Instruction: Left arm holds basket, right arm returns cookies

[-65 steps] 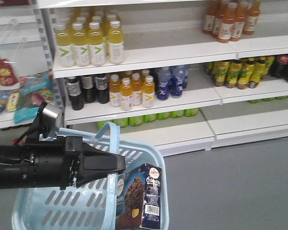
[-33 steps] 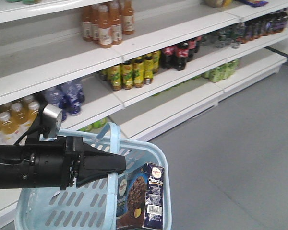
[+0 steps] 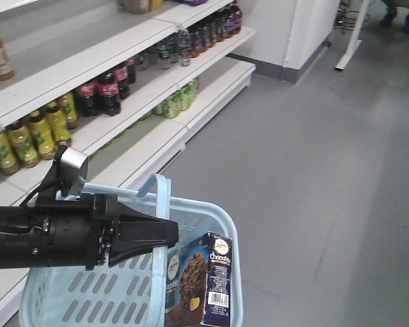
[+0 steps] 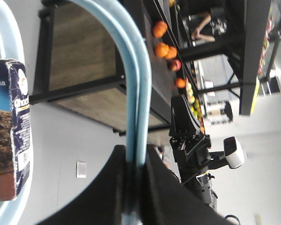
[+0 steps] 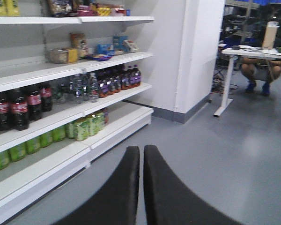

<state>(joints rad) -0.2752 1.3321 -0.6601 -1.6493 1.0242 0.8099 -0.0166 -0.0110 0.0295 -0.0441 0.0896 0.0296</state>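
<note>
The left gripper (image 4: pixel 134 161) is pinching the basket (image 3: pixel 226 225) by its handle (image 4: pixel 136 84), jaws clamping tight around it. The right gripper (image 5: pixel 141 157) is facing the shelves (image 5: pixel 47 74), its fingers nearly touching and carrying nothing. The cookies (image 3: pixel 206 279) are standing upright inside the basket, against one end wall. On so thin a grip, any jolt risks the basket swinging or slipping. The basket's bottom is running out of frame.

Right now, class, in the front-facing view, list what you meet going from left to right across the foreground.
left arm's grey camera block → basket handle → cookies carton → open grey floor
</note>
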